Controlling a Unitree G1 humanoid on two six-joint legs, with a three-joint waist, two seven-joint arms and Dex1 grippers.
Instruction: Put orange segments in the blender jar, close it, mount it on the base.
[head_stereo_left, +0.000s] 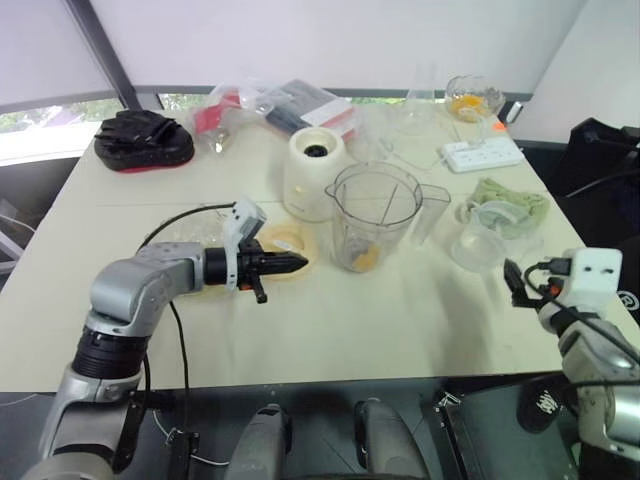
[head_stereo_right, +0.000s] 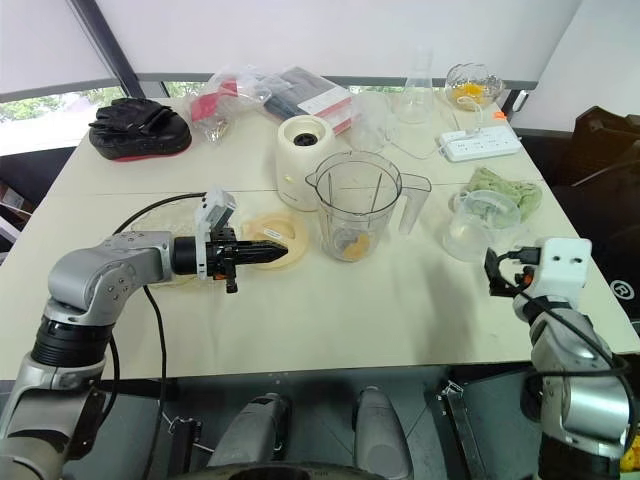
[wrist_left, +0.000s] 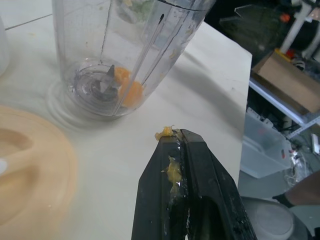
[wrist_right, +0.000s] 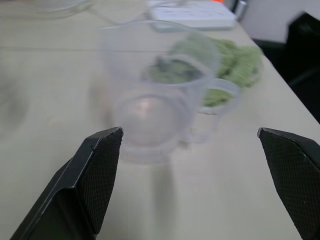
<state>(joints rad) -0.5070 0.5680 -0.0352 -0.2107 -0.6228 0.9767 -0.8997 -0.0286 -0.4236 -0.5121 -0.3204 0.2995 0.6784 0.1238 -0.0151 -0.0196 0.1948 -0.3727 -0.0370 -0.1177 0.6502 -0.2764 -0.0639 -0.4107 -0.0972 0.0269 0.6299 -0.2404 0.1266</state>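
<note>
The table's (head_stereo_left: 330, 330) near edge lies bare. Midway back, the blender jar (head_stereo_left: 375, 215), base (head_stereo_left: 315, 172) and frosted cup (head_stereo_left: 480, 235) block passage.

2 head eyes above table (head_stereo_left: 420, 330); 2 close wrist cameras

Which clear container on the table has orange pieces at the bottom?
The tall ribbed blender jar beside the white base; the smaller frosted cup looks empty.

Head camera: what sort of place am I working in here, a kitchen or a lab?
Likely a lab or demo room, not a kitchen: a plain cream table by a window holds a power strip, black gloves and bagged supplies beside the blender jar and base.
</note>
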